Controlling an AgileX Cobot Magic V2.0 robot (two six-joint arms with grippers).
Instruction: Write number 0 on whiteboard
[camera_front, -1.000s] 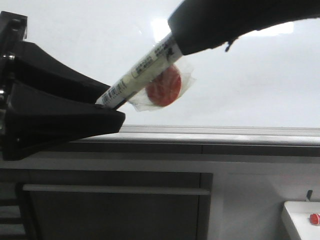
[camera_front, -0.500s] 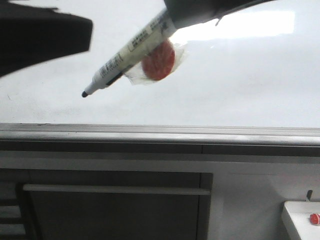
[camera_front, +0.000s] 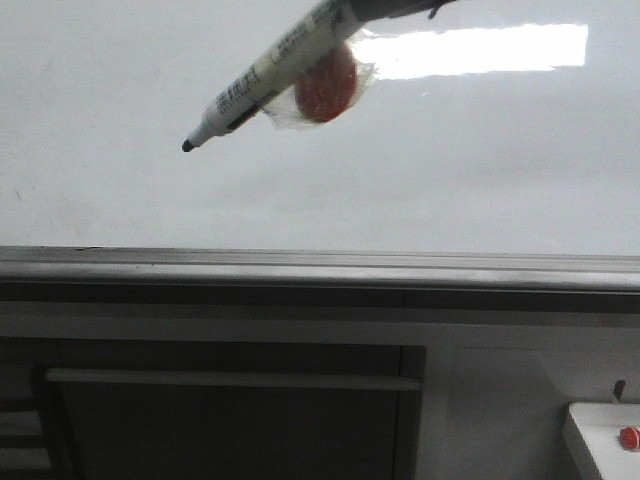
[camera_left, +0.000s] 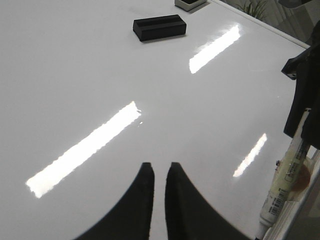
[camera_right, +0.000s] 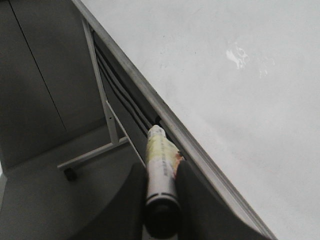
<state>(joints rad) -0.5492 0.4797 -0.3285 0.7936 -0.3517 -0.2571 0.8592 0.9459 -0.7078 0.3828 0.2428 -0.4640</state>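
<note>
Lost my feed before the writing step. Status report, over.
Right gripper shut on marker, cap off, tip in the air. Left gripper nearly closed, empty. Whiteboard bare, no 0 drawn yet. Nothing in the marker's path.

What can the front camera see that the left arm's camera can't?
Only the front view shows the grey metal ledge and a dark cabinet below. Only the left wrist view shows a black rectangular block lying on the board and the left gripper, its fingers nearly together with nothing between. Both show the white marker pen and the glossy whiteboard, with no drawing visible.
</note>
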